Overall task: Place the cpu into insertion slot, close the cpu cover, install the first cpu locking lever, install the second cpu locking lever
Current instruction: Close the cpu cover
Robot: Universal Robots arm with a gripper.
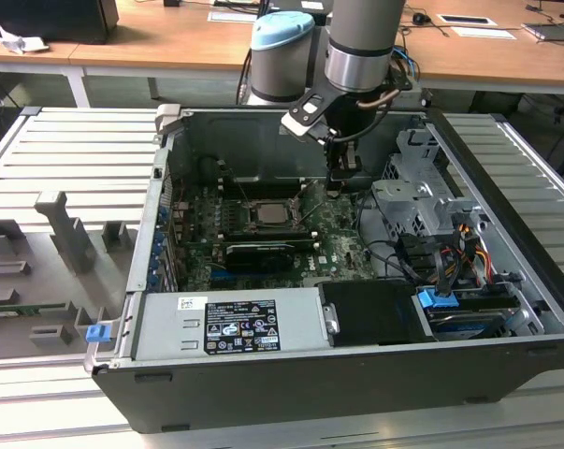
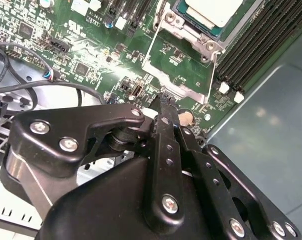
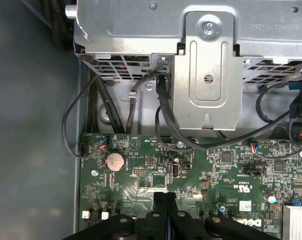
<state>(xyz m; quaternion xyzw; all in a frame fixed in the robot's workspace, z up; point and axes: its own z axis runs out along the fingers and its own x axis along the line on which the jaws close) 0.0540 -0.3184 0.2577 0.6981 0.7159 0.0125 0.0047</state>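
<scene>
While the cpu sat in the insertion slot mid-motherboard, the gripper, fingers pressed together and empty, hovered beside the open cpu cover. A skewed push could slip off and scrape nearby components.

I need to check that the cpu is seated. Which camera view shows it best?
The second wrist view: the cpu is close up, its pale metal face lying in the insertion slot, though the picture's edge cuts it off. The exterior view shows the cpu whole but small, on the motherboard.
</scene>
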